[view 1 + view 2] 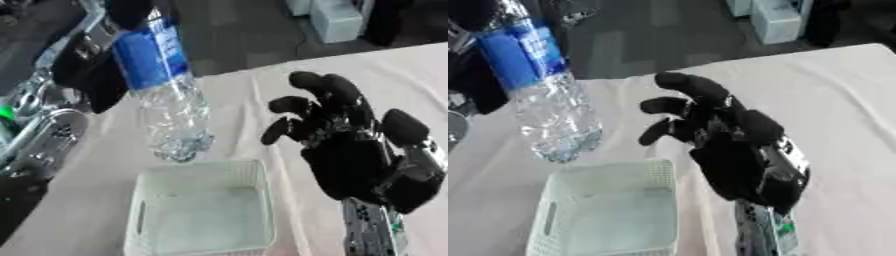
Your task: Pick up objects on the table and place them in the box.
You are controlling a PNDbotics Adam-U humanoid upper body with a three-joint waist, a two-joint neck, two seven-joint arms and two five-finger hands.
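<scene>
A clear plastic water bottle with a blue label hangs tilted in the air, its base just above the far rim of the white slotted basket. My left hand is curled round the bottle's upper part at the top left. The basket sits at the front of the table and holds nothing that I can see. My right hand stands to the right of the basket, palm toward the bottle, fingers loosely bent and holding nothing.
The table wears a pale pink cloth. Beyond its far edge lie a dark floor and white boxes. My left forearm runs along the left side.
</scene>
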